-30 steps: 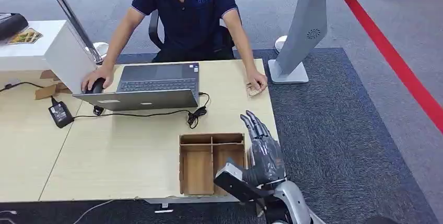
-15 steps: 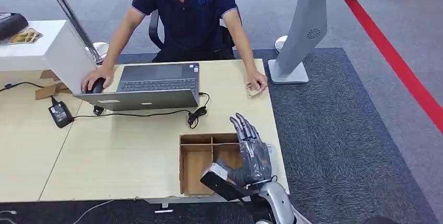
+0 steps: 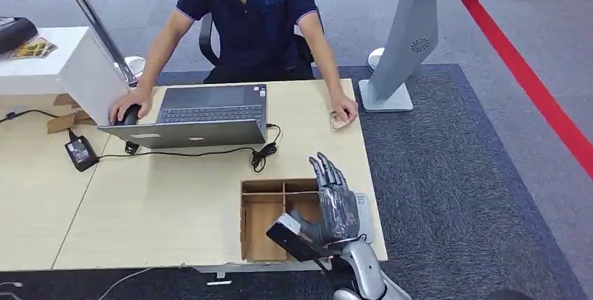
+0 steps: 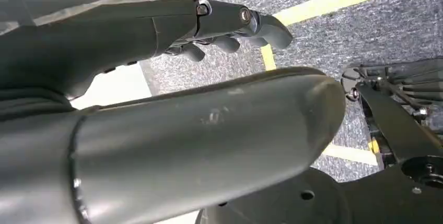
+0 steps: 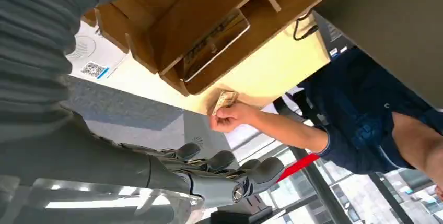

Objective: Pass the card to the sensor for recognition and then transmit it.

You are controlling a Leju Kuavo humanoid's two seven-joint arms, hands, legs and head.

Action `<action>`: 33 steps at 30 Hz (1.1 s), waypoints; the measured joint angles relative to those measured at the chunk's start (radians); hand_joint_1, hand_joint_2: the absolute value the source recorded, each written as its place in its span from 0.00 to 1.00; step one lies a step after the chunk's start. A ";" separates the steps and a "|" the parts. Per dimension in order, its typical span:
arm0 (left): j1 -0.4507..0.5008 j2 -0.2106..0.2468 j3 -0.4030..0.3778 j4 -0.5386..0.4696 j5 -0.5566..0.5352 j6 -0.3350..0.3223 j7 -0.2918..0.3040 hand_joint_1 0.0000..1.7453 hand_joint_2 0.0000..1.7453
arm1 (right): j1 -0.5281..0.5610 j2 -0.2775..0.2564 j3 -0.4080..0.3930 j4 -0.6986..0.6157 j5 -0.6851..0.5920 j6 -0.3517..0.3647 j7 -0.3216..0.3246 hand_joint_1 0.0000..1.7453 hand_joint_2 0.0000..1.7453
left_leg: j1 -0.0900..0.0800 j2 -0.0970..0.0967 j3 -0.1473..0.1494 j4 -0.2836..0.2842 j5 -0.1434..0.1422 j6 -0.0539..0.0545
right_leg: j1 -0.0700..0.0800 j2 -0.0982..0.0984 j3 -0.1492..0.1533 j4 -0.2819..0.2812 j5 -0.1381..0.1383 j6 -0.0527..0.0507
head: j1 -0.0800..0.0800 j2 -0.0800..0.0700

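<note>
The card [image 5: 215, 44] is in the man's hand at the edge of the desk, away from the right hand [image 3: 334, 202], which is hovering with fingers spread, holding nothing. Judging by this, the pickup is pending.

The right robot hand [image 3: 338, 205] is dark grey with slim segmented fingers [image 3: 326, 173] and a black boxy block at the wrist, all sitting on a shiny silver forearm. Up close the left robot hand [image 4: 156, 78] has a fat smooth grey thumb, darker fingers with small silver screws at the joints, and clear plastic wrap over its back.
</note>
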 joint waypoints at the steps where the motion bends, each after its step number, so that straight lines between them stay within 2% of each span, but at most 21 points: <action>1: 0.000 0.000 0.000 0.000 0.000 0.000 0.000 0.00 0.00 | -0.001 0.000 0.000 0.006 0.001 -0.005 0.002 0.00 1.00 | 0.000 0.000 0.000 0.000 0.000 0.000 | 0.000 0.000 0.000 0.000 0.000 0.000 | 0.000 0.000; 6: 0.000 0.000 0.000 0.000 0.003 0.000 0.000 0.00 0.00 | -0.003 0.000 -0.006 0.036 0.005 -0.032 0.006 0.00 1.00 | 0.000 0.000 0.000 0.000 0.000 0.000 | 0.000 0.000 0.000 0.000 0.000 0.000 | 0.000 0.000; 15: 0.001 0.000 0.000 0.000 0.006 0.004 0.000 0.00 0.00 | -0.001 0.000 -0.050 0.065 0.051 -0.032 -0.004 0.00 1.00 | 0.000 0.000 0.000 0.000 0.000 0.000 | 0.000 0.000 0.000 0.000 0.000 0.000 | 0.000 0.000; 19: 0.001 0.000 0.000 0.000 0.006 0.005 0.001 0.00 0.00 | 0.023 0.017 -0.109 0.061 0.136 -0.034 -0.062 0.00 1.00 | 0.000 0.000 0.000 0.000 0.000 0.000 | 0.000 0.000 0.000 0.000 0.000 0.000 | 0.000 0.000; 23: 0.001 0.000 0.000 0.000 0.006 0.008 0.002 0.00 0.00 | 0.047 0.054 -0.209 0.043 0.187 -0.037 -0.135 0.00 1.00 | 0.000 0.000 0.000 0.000 0.000 0.000 | 0.000 0.000 0.000 0.000 0.000 0.000 | 0.000 0.000; 33: 0.002 0.000 0.000 0.000 0.006 0.008 0.002 0.00 0.00 | 0.066 0.089 -0.311 0.031 0.196 -0.038 -0.147 0.00 1.00 | 0.000 0.000 0.001 0.000 0.000 0.000 | 0.000 0.000 0.001 0.000 0.000 0.000 | 0.000 0.000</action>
